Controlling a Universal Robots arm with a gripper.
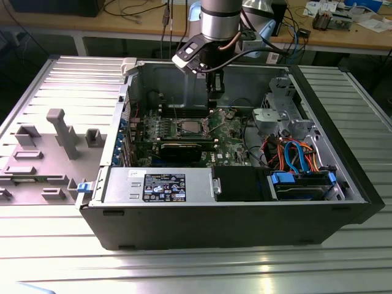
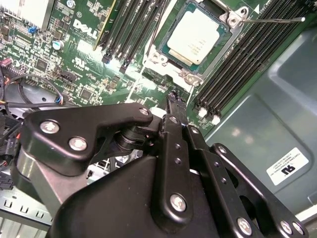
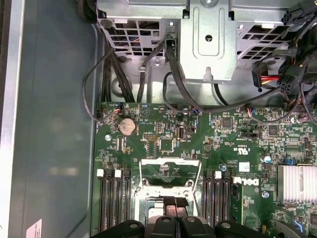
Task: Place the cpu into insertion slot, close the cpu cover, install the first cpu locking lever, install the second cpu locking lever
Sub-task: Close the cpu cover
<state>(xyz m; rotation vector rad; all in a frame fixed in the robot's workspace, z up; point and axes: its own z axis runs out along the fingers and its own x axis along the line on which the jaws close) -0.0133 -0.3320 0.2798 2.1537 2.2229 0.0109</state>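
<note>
The cpu (image 2: 197, 35) already lies in the insertion slot (image 2: 217, 49), mid-board between the two banks of memory slots (image 2: 237, 64), inside the open computer case (image 1: 233, 226) that stands in the middle of the ribbed metal table (image 1: 196, 269). The cpu cover (image 3: 171, 161) stands swung open, with green board showing through its cut-out. One thin locking lever (image 2: 272, 20) juts free beside the socket. The tool (image 2: 172, 99) hangs just over the hinge side of the socket, its fingers drawn narrow together with nothing visible between them. The main hazard, as I judge it, is that closeness: a small drop or sideways drift could drive the fingertips into the cover's hinge, the chip's metal top or the small parts on the motherboard (image 3: 237, 144). If the chip is not sitting flat and square, pressing the cover down could bend the contacts beneath it. Whether it is fully seated cannot be told from here. The raised cover could also fall or be knocked askew, and the loose lever could slip past its catch or snag the cables (image 3: 124, 74) near the drive cage. As for writing, white lettering (image 2: 84, 29) is printed on the board, a white sticker (image 2: 287, 166) sits on the case wall, and a dark label plate (image 1: 164, 187) sits on the power supply, all left unread here.
</note>
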